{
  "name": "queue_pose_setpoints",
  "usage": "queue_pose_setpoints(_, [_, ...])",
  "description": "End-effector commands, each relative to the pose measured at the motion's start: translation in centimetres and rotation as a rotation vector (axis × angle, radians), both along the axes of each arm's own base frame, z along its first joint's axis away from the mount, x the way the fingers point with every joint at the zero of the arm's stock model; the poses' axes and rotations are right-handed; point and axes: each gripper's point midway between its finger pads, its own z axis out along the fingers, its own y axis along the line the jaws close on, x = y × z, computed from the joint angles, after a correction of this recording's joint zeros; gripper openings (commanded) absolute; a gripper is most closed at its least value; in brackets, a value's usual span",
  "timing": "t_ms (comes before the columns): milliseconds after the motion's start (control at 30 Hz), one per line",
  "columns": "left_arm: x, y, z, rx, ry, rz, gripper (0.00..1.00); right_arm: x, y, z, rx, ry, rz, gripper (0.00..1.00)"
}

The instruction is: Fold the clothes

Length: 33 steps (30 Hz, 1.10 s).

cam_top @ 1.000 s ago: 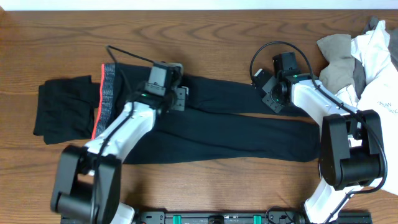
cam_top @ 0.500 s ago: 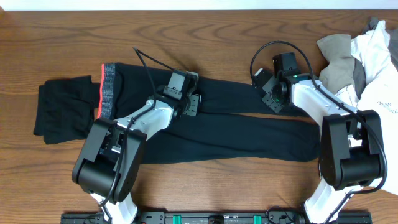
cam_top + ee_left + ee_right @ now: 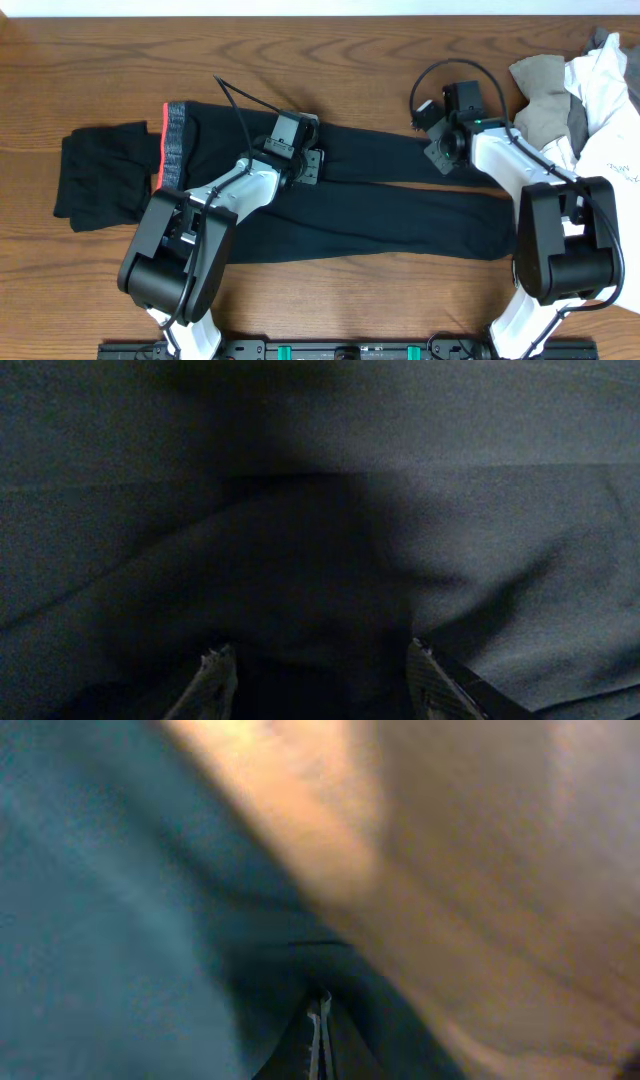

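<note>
- Trousers [image 3: 400,215], dark navy, lie flat across the counter [image 3: 330,50], under the left pincer [image 3: 320,678] and reaching to the right pincer [image 3: 318,1032].
- Left pincer: released, fingers spread over the upper leg's cloth.
- Right pincer: clenched at that leg's end; whether cloth is caught, I cannot tell.
- A grey waistband [image 3: 172,150] and a black garment [image 3: 100,185] lie outward of the left pincer.
- White and khaki clothes [image 3: 590,90] are heaped outward of the right pincer.

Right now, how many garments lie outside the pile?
2: the trousers across the middle, and a black garment at their waistband end, far left. The pile at right may hide others.
</note>
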Motion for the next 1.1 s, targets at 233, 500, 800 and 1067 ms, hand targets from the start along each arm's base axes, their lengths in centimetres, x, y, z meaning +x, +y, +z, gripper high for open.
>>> queue_pose_setpoints(233, [-2.6, 0.7, -4.0, 0.032, 0.128, 0.008, 0.57, 3.4, -3.9, 2.1, 0.064, -0.153, -0.258, 0.06])
queue_pose_setpoints(500, [-2.6, 0.7, -4.0, 0.031, 0.127, 0.008, 0.57, 0.6, 4.8, 3.2, 0.448, -0.015, 0.031, 0.04])
queue_pose_setpoints(800, [-2.6, 0.7, -4.0, 0.031, 0.127, 0.008, 0.57, -2.3, 11.3, 3.5, 0.507, 0.054, 0.230, 0.04])
queue_pose_setpoints(1067, [-2.6, 0.7, -4.0, 0.032, 0.127, 0.008, 0.57, -2.5, 15.4, 3.5, 0.520, 0.031, 0.296, 0.04])
